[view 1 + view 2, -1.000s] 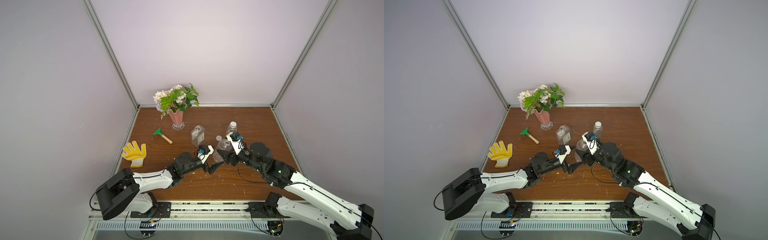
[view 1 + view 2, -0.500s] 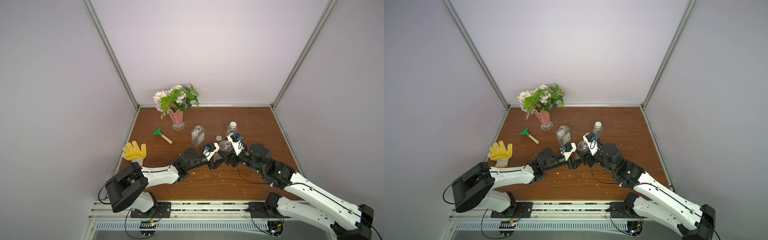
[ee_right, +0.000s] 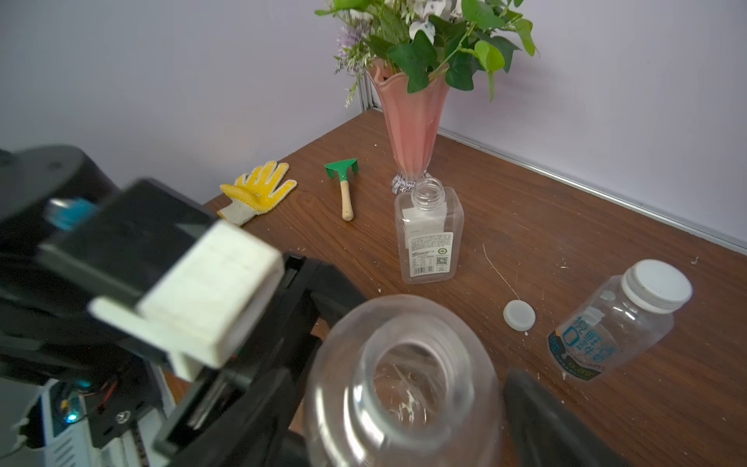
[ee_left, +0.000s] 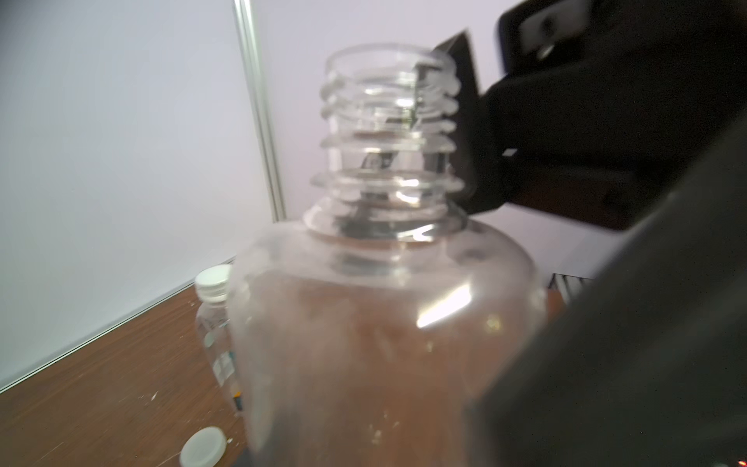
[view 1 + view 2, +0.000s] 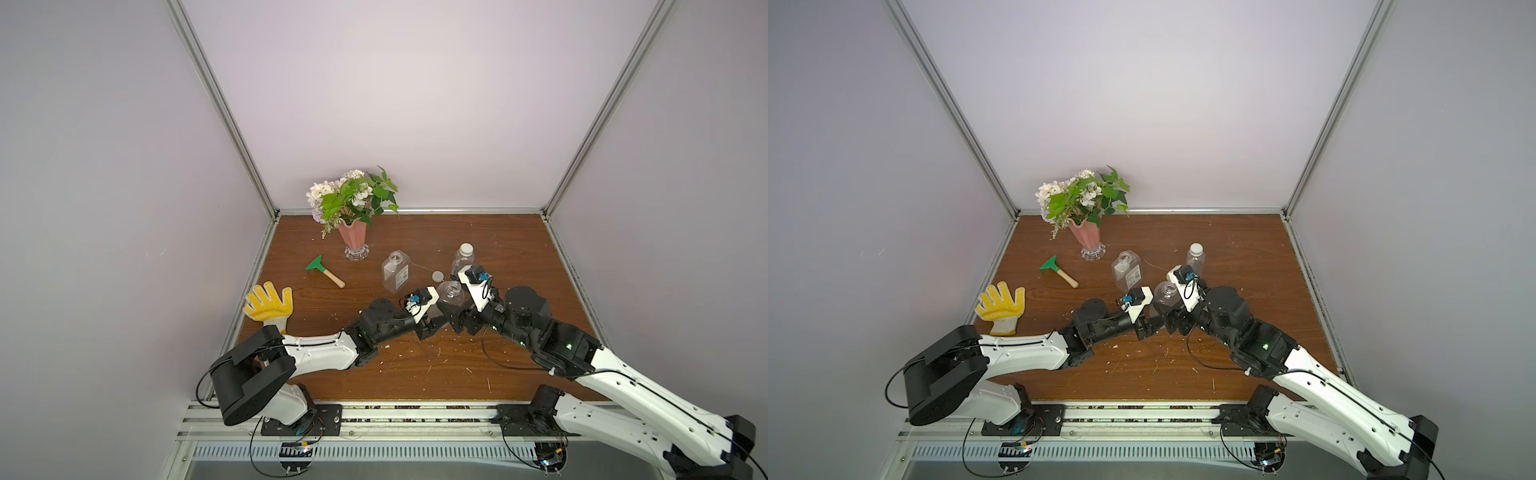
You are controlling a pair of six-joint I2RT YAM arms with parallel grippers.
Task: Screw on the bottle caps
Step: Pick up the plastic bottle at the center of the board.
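Rounded clear bottle (image 3: 404, 384), uncapped, threaded neck bare, upright, left gripper (image 5: 430, 326) clamped on its lower body, right gripper (image 5: 457, 322) spread wide around it, contact unclear.

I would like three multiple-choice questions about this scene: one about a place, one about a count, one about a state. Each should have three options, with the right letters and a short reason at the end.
1. The loose white round plastic cap lies:
A) on the yellow glove
B) on the brown wooden table, between the square labelled clear bottle and the clear bottle with the blue print
C) inside the pink vase

2. How many of the three clear bottles carry a cap?
A) none
B) one
C) three

3. The neck of the rounded plain clear bottle is:
A) open, with bare threads
B) closed by a white cap
C) broken off

Answers:
1 B: the cap rests on bare wood between those two bottles.
2 B: only the blue-printed bottle has a fitted white cap.
3 A: the left wrist view shows its empty threaded mouth.
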